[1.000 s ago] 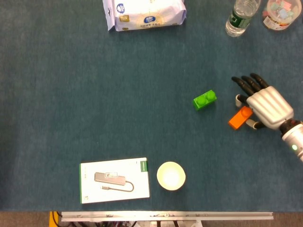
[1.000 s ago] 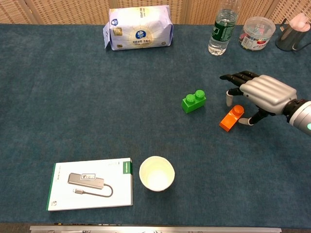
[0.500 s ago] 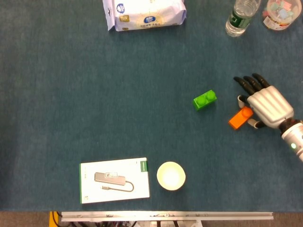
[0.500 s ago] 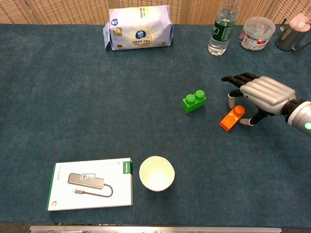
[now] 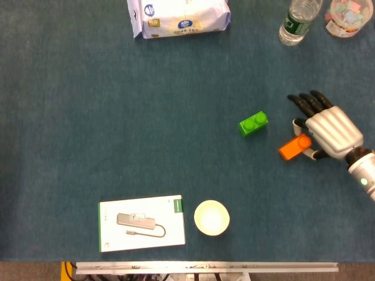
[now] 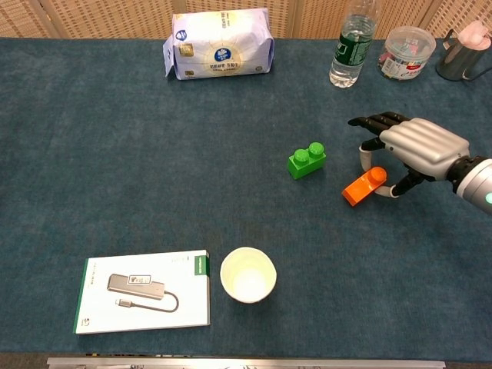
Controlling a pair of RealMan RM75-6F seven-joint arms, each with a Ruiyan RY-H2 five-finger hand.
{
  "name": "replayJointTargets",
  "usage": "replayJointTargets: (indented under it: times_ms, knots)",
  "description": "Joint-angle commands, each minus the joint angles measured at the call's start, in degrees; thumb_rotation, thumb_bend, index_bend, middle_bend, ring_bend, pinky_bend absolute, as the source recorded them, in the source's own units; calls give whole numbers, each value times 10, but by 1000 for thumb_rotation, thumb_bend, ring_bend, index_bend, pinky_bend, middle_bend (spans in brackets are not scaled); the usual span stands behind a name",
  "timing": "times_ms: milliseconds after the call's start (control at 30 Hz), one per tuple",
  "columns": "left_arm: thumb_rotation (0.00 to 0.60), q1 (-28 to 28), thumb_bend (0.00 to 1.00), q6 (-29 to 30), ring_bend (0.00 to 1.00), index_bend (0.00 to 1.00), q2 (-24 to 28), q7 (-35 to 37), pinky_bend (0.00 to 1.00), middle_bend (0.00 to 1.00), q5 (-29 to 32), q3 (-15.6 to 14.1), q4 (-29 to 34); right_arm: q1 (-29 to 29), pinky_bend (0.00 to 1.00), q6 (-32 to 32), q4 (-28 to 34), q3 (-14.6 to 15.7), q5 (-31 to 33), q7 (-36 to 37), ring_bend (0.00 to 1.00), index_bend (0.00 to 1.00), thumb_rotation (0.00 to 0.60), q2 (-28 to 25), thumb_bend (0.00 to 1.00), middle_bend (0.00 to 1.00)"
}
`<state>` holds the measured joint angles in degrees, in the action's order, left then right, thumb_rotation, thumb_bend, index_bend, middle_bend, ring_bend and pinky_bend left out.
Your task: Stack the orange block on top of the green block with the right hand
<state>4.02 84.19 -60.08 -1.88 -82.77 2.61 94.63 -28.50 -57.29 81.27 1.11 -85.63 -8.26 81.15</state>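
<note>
The green block (image 5: 254, 124) (image 6: 307, 161) lies on the blue table cloth, right of centre. The orange block (image 5: 294, 147) (image 6: 362, 187) is a short way to its right. My right hand (image 5: 331, 130) (image 6: 416, 147) is over the orange block's right end and pinches it between thumb and a finger; the other dark fingers stretch out toward the green block. The block looks slightly raised and turned, though its underside is hidden. My left hand is outside both views.
A white paper cup (image 5: 211, 218) and a white box picturing a USB hub (image 5: 142, 223) sit near the front edge. A tissue pack (image 5: 179, 16), a water bottle (image 5: 297, 21) and a plastic jar (image 5: 349, 16) stand along the far edge.
The orange block has shifted a little left toward the green block and turned flatter, with the right hand closed on its end. The green block stays put.
</note>
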Motion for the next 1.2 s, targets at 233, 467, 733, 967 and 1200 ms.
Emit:
replayJointTargets:
  times_ms: [233, 467, 733, 967, 1200]
  knots:
    - [600, 0, 247, 1, 299, 384, 1, -1, 405, 450, -1, 0, 2, -21, 4, -4, 79, -22, -14, 37, 0, 619, 600, -52, 252, 71]
    - [600, 0, 248, -1, 299, 384, 2, -2, 405, 450, -1, -1, 3, -44, 4, 13, 130, -49, 11, -4, 0, 619, 600, -68, 252, 71]
    - [600, -1, 247, 1, 299, 385, 4, -1, 405, 451, -1, -1, 4, -86, 4, 60, 174, -93, 110, -83, 0, 619, 600, -72, 252, 71]
    - [600, -1, 247, 0, 299, 386, 5, 3, 405, 450, -1, 0, 3, -117, 4, 72, 175, -114, 203, -148, 0, 619, 600, -60, 252, 71]
    - [600, -1, 247, 0, 299, 387, 6, 8, 405, 451, -2, 0, 2, -136, 4, 71, 167, -112, 252, -178, 0, 619, 600, -48, 252, 71]
